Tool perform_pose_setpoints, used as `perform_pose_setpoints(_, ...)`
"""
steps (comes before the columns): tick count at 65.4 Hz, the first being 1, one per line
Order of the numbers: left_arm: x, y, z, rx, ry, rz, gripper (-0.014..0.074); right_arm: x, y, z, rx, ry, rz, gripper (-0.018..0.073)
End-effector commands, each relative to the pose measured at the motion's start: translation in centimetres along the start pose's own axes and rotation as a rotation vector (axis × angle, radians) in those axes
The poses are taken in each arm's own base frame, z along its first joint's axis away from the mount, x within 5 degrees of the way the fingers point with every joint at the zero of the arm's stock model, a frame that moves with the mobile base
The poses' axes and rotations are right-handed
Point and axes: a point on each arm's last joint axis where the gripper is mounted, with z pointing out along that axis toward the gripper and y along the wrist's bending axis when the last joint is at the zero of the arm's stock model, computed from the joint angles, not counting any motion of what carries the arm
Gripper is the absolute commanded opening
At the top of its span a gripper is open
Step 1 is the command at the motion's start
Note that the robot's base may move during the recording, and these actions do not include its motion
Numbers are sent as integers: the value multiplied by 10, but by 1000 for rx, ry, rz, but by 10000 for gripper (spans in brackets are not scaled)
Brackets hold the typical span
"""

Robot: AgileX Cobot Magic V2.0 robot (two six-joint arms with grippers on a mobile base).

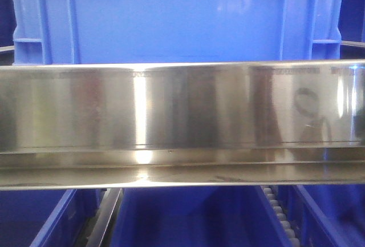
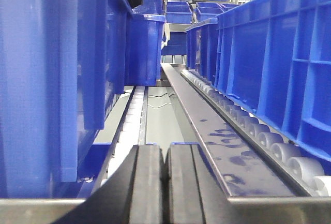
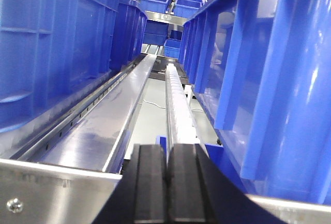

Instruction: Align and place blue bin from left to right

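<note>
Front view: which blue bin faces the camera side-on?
The blue bin above the steel rail: it shows a smooth outer wall with corner ribs; the lower bins show their insides.

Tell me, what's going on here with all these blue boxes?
A two-armed robot is working at a rack of blue crates. Straight ahead, the blue bin sits just behind a shiny steel rail. The left tool and the right tool are both closed and hold nothing. Each points down a gap with roller tracks that runs between rows of other bins. Neither tool is touching a bin at this moment.
</note>
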Motion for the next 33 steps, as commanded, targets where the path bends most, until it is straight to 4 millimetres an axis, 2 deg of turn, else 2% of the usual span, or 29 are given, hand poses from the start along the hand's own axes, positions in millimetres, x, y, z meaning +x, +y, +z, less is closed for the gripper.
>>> perform_pose_setpoints(1,-2,0,-1,-2,-19,0,-111,-2,-1,0,9,-26,2,-79)
perform_pose_setpoints(21,-6,0,-1,-2,-62,0,-111,-11,-2,-1,17,-109,2,-79)
perform_pose_setpoints(24,-7,0,-1,-2,-44,0,-111,-20,-3,-3,19,-120,2,-79)
perform_pose_setpoints(33,-31,0,-5,-3,-26,6,-111,-46,-6,-10,19,-101,2,-79)
